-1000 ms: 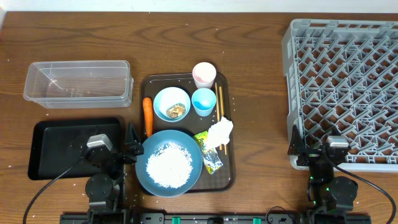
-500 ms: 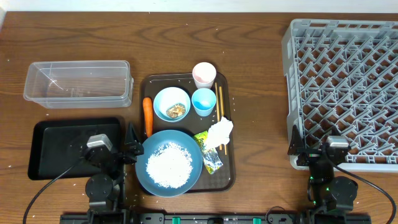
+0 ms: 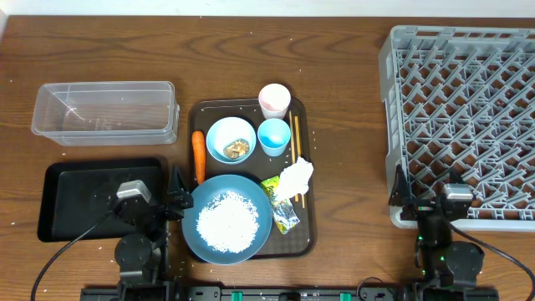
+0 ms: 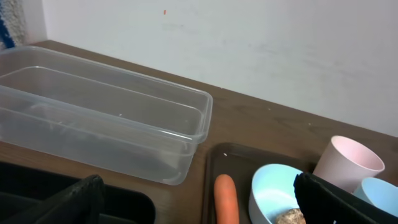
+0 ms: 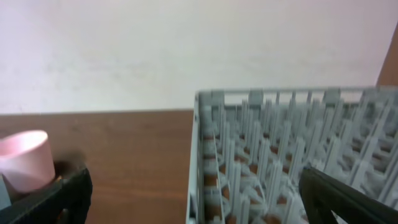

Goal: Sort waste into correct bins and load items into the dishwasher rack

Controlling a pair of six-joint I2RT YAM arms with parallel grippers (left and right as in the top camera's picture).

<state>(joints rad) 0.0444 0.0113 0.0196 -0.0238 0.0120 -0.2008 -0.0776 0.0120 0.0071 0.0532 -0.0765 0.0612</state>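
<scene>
- The left tool (image 3: 175,203) is wide open and holds nothing. It sits low at the near side of the counter (image 3: 343,67), between the black tray (image 3: 75,188) and the big blue plate (image 3: 197,205).
- The right tool (image 3: 410,203) is wide open too, with nothing in it. It is just by the near left corner of the grey rack (image 3: 468,100).
- The rack stands on the right side of the counter.
- A dark-brown serving tray (image 3: 306,234) lies in the middle.
- The big blue plate sits at the front of it, with white rice (image 3: 227,221) heaped inside.
- Behind the plate is the small pale-blue bowl (image 3: 219,134), with a brown lump (image 3: 238,149) in it.
- The light-blue cup (image 3: 273,135) is right beside the bowl. The pink cup (image 3: 274,100) stands at the far edge.
- The carrot (image 3: 198,155) lies along the left side of the serving tray.
- The chopsticks (image 3: 295,138) lie along its right side. The white napkin (image 3: 295,177) lies over their near end.
- The wrapper (image 3: 282,209) lies just in front of the napkin, next to the plate.
- The clear tub (image 3: 50,125) is on the left, behind the black tray.
</scene>
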